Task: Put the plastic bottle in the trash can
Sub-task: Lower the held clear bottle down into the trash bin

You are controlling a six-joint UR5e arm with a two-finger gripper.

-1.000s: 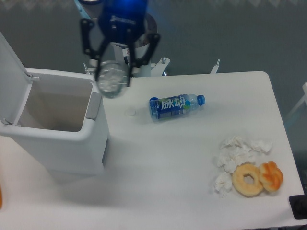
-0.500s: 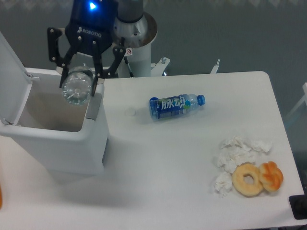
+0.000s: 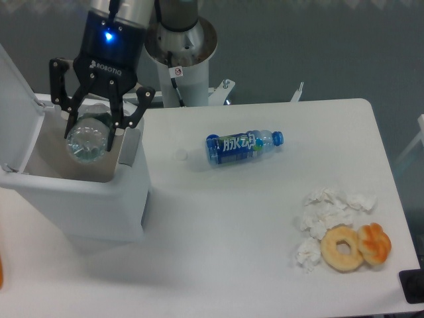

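Fingers of the gripper (image 3: 91,127) clench the plastic bottle (image 3: 88,138) above the open trash can (image 3: 79,189); white table (image 3: 265,265) carries a blue-labelled bottle (image 3: 242,147), tissues (image 3: 324,215), doughnuts (image 3: 354,247).

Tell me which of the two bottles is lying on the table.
The blue-labelled bottle with the blue cap, on its side mid-table. The clear bottle is off the table, held in the gripper over the open trash can.

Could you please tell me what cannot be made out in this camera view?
- Bottom of the trash can: hidden by its own front wall.
- Upper end of the plastic bottle: covered by the gripper.
- Black thing at bottom right: cut off by the frame edge.
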